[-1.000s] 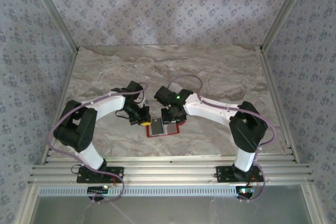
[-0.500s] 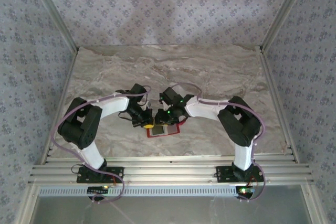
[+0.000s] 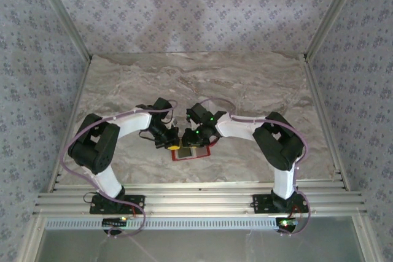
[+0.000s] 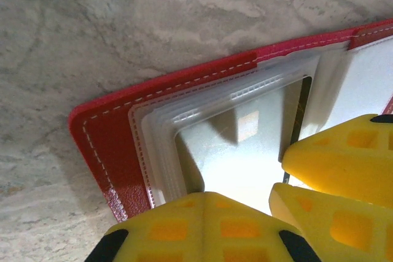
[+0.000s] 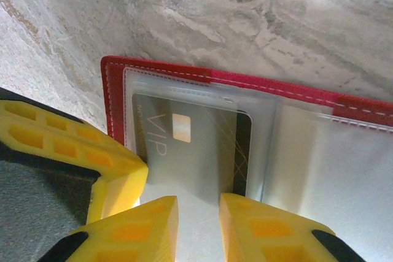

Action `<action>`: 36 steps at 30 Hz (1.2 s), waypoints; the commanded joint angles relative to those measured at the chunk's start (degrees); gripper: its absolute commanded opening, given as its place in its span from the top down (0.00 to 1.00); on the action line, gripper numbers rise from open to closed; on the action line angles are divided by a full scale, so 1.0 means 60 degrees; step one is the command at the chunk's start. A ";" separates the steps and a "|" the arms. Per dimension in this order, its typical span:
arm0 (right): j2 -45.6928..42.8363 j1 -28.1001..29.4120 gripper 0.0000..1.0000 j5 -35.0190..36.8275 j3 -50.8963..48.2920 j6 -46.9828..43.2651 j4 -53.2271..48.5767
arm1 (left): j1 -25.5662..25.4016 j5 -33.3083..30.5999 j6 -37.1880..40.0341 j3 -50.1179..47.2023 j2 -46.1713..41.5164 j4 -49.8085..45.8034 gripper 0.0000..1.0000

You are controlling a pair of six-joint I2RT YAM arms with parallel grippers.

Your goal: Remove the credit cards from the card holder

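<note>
Soft, even light fills the booth, glare whitens the card holder's (image 4: 110,151) clear sleeves toward three o'clock, and the yellow fingers (image 4: 215,231) at six o'clock blur.

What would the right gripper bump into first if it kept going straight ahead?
Most likely the credit card lying inside the open card holder. The right gripper points right at it. How close it already is, is hard to judge.

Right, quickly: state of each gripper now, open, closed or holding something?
Left gripper: closed, empty, tip down on the red card holder.
Right gripper: jaws slightly apart over the VIP card; a grip cannot be told.
</note>
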 commanded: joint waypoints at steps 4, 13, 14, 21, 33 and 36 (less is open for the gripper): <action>0.0034 0.0035 0.74 0.0978 0.0199 -0.0432 -0.1116 | -0.0052 -0.1052 0.0307 0.0097 0.0257 -0.0666 0.94; -0.0005 0.0081 0.74 0.1163 0.0177 -0.0451 -0.1265 | -0.0055 -0.1082 0.0337 0.0215 0.0105 -0.0978 0.91; -0.0024 0.0101 0.74 0.1166 0.0162 -0.0449 -0.1255 | -0.0045 -0.1075 0.0313 0.0208 0.0062 -0.0977 0.91; -0.0085 0.0136 0.76 0.1166 0.0175 -0.0394 -0.1188 | -0.0057 -0.1031 0.0274 0.0187 -0.0035 -0.0934 0.90; -0.0494 0.0197 0.80 0.0229 -0.0069 -0.0044 -0.0066 | -0.0071 -0.0969 0.0236 0.0128 -0.0036 -0.0829 0.91; -0.0428 0.0195 0.79 0.0275 -0.0032 -0.0084 -0.0141 | -0.0080 -0.0965 0.0236 0.0099 -0.0047 -0.0814 0.91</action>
